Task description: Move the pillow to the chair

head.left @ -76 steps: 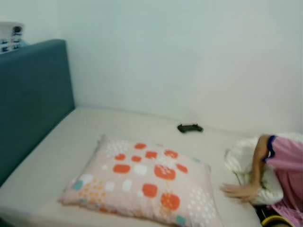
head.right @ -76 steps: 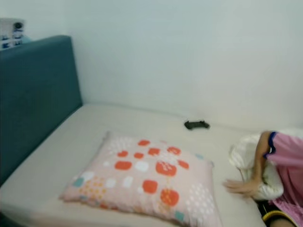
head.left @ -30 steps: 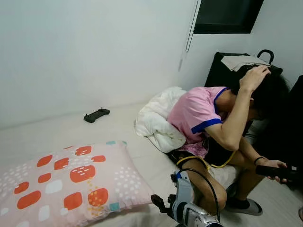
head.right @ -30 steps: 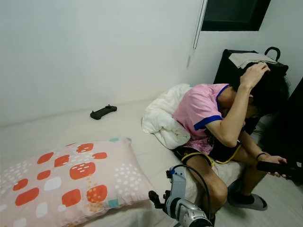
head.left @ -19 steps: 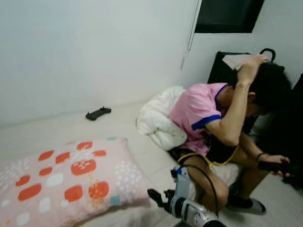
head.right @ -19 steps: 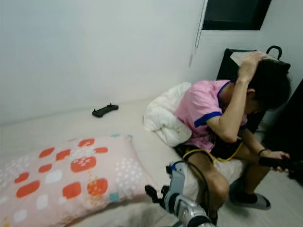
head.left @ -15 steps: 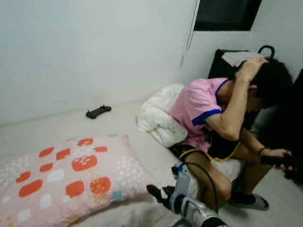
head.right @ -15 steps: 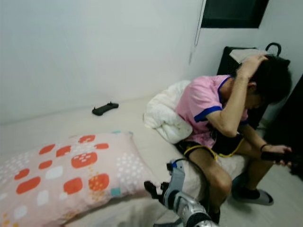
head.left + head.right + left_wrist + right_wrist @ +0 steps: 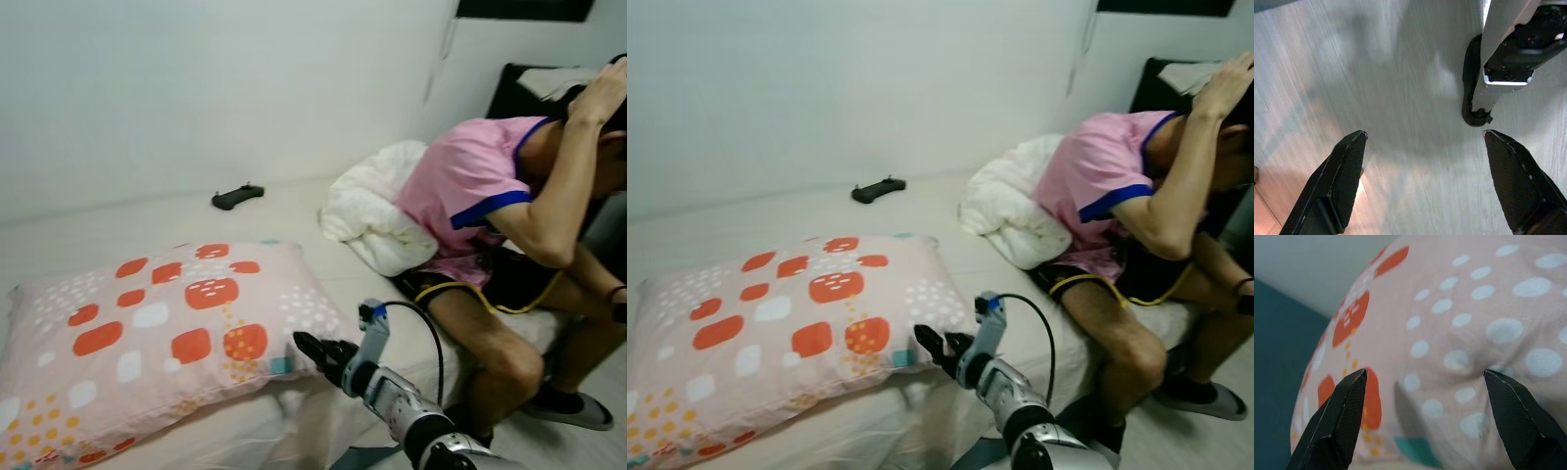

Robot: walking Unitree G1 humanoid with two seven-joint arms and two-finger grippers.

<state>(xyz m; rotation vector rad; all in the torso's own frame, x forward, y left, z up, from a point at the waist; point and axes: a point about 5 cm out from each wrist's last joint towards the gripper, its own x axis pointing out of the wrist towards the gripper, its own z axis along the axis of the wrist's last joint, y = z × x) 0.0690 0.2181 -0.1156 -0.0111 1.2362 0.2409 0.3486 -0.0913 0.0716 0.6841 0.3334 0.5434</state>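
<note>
Fingers of the right gripper (image 9: 306,346) are standing apart, with nothing between them, and they are pointing at the near corner of the pillow (image 9: 157,333). In the right wrist view the two black fingertips (image 9: 1344,406) are framing the pink cloth with its white dots and orange patches, just beside it; if they are touching it, I cannot tell. The silver right arm (image 9: 407,416) is reaching up from the lower edge of the picture, and a black cable is looping over its wrist.

The pillow is lying flat on the bed (image 9: 147,220), near the front edge of the mattress, with its long side running across the view. Behind it, near the wall, a small black game controller (image 9: 238,197) is lying on the sheet, well apart from the pillow.

To the right, a person in a pink shirt (image 9: 470,186) is sitting on the edge of the bed, bending forward with one hand raised to the head. A crumpled white blanket (image 9: 367,215) is lying just beside this person.

The left gripper (image 9: 1422,183) is hanging over a pale wooden floor (image 9: 1376,73), its fingers spread wide and holding nothing.
</note>
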